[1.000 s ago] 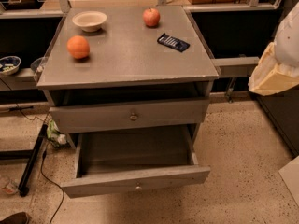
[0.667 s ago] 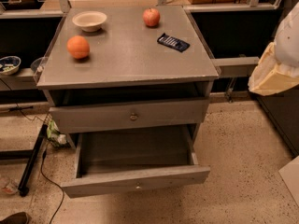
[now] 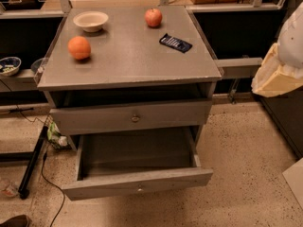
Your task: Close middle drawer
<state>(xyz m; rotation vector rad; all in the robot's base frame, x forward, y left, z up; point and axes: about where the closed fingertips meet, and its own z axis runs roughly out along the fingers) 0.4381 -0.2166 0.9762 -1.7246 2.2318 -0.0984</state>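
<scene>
1. Noting the task's thing first: the middle drawer (image 3: 137,181) sits low in the frame, centre-left. It is pulled far out of the grey table (image 3: 128,67), and its bare inside is in plain sight.
2. Progress: nothing of the closing shows as done. The whole push is left, as I judge it. The drawer front has to travel back until it sits under the upper drawer (image 3: 132,117).
3. Claw (image 3: 277,74): I take the white-and-cream bulk at the right edge of the frame, upper half, to be it. It is well apart from the drawer and touches nothing. Whether it is spread or pressed together I cannot tell.
4. Next step, by my reckoning: bring the claw across to the drawer front, near its small knob (image 3: 139,189), and press inward.
5. Count, drawers: two in view. The upper one has a taller front and a brassy knob (image 3: 135,118). Any third, lower drawer is hidden behind the open one.
6. Count, on the table top: one orange (image 3: 79,48), one apple (image 3: 153,17), one pale bowl (image 3: 90,21) and one dark flat packet (image 3: 175,43). All stand apart from each other.
7. Count, elsewhere: one blue-patterned bowl (image 3: 8,65) at the left edge, and one cable (image 3: 47,174) trailing on the floor at lower left.
</scene>
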